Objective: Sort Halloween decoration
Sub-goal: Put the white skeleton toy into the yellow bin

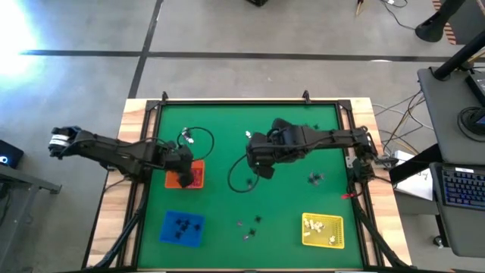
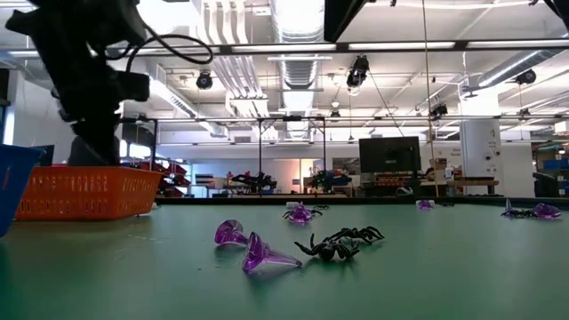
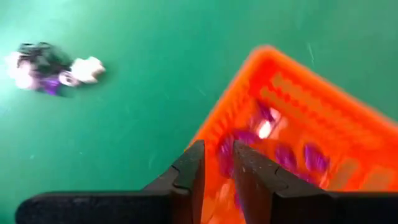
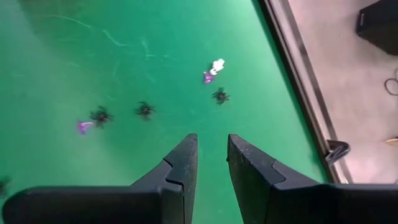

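I log a workshop hall with ceiling ducts and a far monitor (image 2: 388, 156) behind my green counter (image 1: 227, 129). The counter carries an orange tray (image 1: 195, 175), blue tray (image 1: 182, 227) and yellow tray (image 1: 322, 230).

Left claw (image 3: 216, 163), narrowly parted, empty, sits over the orange tray's purple trinkets (image 3: 314, 157); right claw (image 4: 211, 155), narrowly parted, empty, hangs mid-counter above loose black spiders (image 4: 144, 109).

My overhead camera looks straight down on the whole green table (image 1: 227, 136). The low camera sits at tabletop height, facing level across it into the room — the orange tray (image 2: 84, 191) stands at its left. My left wrist camera hangs close above that same orange tray (image 3: 298, 124). The right wrist camera looks down from higher up — it takes in scattered trinkets and the table's edge (image 4: 298, 87).
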